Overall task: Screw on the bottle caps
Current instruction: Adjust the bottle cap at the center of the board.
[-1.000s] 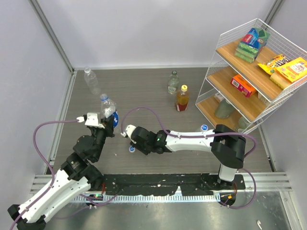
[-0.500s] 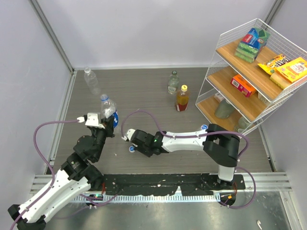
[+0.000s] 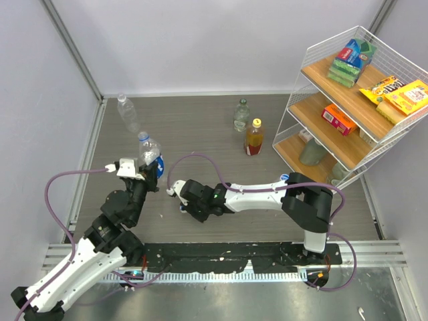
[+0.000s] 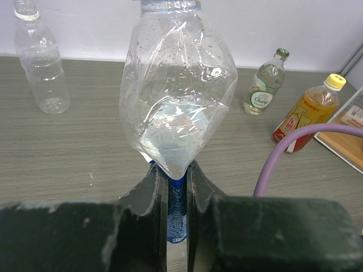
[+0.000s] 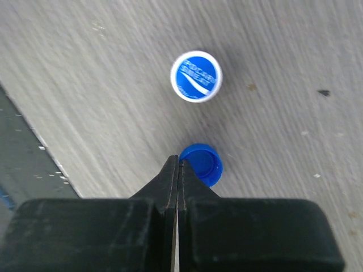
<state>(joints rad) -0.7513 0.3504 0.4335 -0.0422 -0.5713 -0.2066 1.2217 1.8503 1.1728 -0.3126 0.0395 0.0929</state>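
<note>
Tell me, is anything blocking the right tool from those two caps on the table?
Nothing visible is. The right tool, shut, has its tips right beside the blue cap; the white cap lies apart, farther on, with only bare table between.

The left gripper [image 4: 173, 173] clamps the blue-labelled lower end of a crumpled clear plastic bottle [image 4: 178, 96]. Behind that bottle, on the left, stands a clear colourless plastic bottle [image 4: 42, 73]. On the right stand a green-capped clear bottle [image 4: 264, 85] and a yellow-capped amber bottle [image 4: 306, 113].
</note>
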